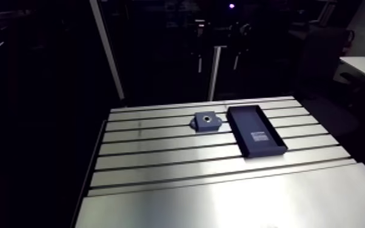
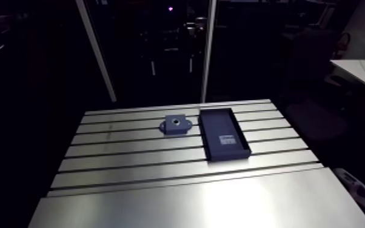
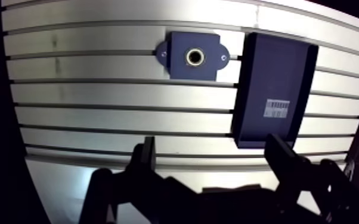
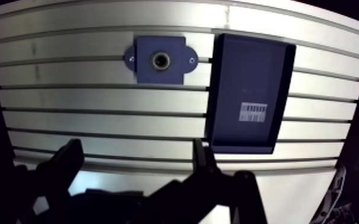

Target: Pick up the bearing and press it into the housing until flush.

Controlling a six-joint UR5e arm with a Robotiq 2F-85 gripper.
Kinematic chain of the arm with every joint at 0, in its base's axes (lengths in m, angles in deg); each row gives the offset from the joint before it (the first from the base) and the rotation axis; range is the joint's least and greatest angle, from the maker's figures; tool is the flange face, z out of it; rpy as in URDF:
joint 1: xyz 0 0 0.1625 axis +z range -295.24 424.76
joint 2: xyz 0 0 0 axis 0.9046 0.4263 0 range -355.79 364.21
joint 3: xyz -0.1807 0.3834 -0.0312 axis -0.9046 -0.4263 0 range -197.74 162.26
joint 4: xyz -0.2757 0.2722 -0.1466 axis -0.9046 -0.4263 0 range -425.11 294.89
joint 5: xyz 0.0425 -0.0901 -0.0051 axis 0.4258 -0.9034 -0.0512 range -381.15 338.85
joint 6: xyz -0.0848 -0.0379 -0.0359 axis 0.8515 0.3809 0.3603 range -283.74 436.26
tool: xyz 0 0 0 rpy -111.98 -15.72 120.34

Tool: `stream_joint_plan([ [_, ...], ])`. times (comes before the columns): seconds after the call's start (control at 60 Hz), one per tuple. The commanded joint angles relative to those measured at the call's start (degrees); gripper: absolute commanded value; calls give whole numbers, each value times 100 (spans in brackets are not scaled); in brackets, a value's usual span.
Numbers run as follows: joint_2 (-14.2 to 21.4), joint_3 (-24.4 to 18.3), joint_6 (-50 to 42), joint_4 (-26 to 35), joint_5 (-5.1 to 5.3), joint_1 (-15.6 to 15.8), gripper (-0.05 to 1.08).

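**Arm view.** A slotted aluminium table (image 1: 160, 159) carries two dark objects toward its far side. The housing (image 1: 206, 121) is a blue-grey block with a small rounded flange at each end and a round bore in its top face, and it lies flat across the slots. Just beside it, separated by a narrow strip of bare metal, lies a shallow dark rectangular tray (image 1: 248, 120) with its long side running across the slots. A pale label (image 1: 260, 137) sits on the tray floor near its closer end. The gripper shows dimly at the top of this view. **Wrist view.** The gripper (image 3: 212, 143) hangs above the table's near portion. Its two dark fingers (image 3: 146, 159) stand wide apart with only bare table between them, and they hold nothing. The housing lies well ahead of the gripper, untouched. A bright brass-coloured ring (image 3: 195, 57) lines its bore, and whether this ring is the bearing cannot be told. The tray lies alongside the housing, with its closer end just ahead of one fingertip. Its barcode-like label faces upward.
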Motion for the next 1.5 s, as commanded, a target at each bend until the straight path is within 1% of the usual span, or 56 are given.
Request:
stream_joint_plan([
  [0.017, 375, -389, -29, 614, 4, -23, 1],
  [0.167, 462, -382, -40, 802, 14, -5, 1],
  [0.233, 555, -366, -41, 939, 22, -4, 1],
  [0.417, 791, -178, -32, 937, 40, -6, 1],
  [0.45, 858, -134, -24, 935, 40, -5, 1],
  [0.483, 1054, -7, -14, 919, 33, -4, 1],
  [0.5, 1054, -7, -14, 919, 33, -4, 1],
  [0.517, 1152, 48, -14, 918, 24, -4, 1],
  [0.567, 1241, 102, -14, 910, 23, -4, 1],
  [0.6, 1394, 184, -14, 901, 46, -5, 1],
  [0.633, 1394, 184, -14, 901, 46, -5, 1],
  [0.65, 1479, 211, -22, 893, 78, -12, 1],
  [0.667, 1479, 211, -22, 893, 78, -12, 1],
  [0.683, 1624, 233, -22, 891, 188, -54, 1],
  [0.7, 1624, 233, -22, 891, 188, -54, 1],
  [0.717, 1663, 234, -23, 884, 234, -64, 1],
  [0.733, 1663, 234, -23, 884, 234, -64, 1],
  [0.75, 1684, 226, -30, 875, 263, -73, 1],
  [0.783, 1687, 210, -32, 859, 283, -82, 1],
  [0.9, 1688, 167, -83, 856, 319, -83, 1],
  [0.95, 1688, 139, -93, 863, 437, -76, 1],
  [1.017, 1688, 137, -101, 865, 478, -82, 1],
  [1.133, 1653, 136, -110, 866, 471, -75, 1],
  [1.15, 1645, 137, -141, 865, 448, -75, 1],
  [1.167, 1645, 137, -141, 865, 448, -75, 1],
  [1.183, 1636, 137, -160, 865, 400, -75, 1],
  [1.2, 1636, 137, -160, 865, 400, -75, 1],
  [1.217, 1635, 137, -171, 865, 378, -75, 1],
  [1.267, 1635, 130, -180, 865, 375, -75, 1],
  [1.3, 1635, 129, -173, 872, 350, -75, 1],
  [1.5, 1609, 96, -172, 890, 339, -76, 1],
])
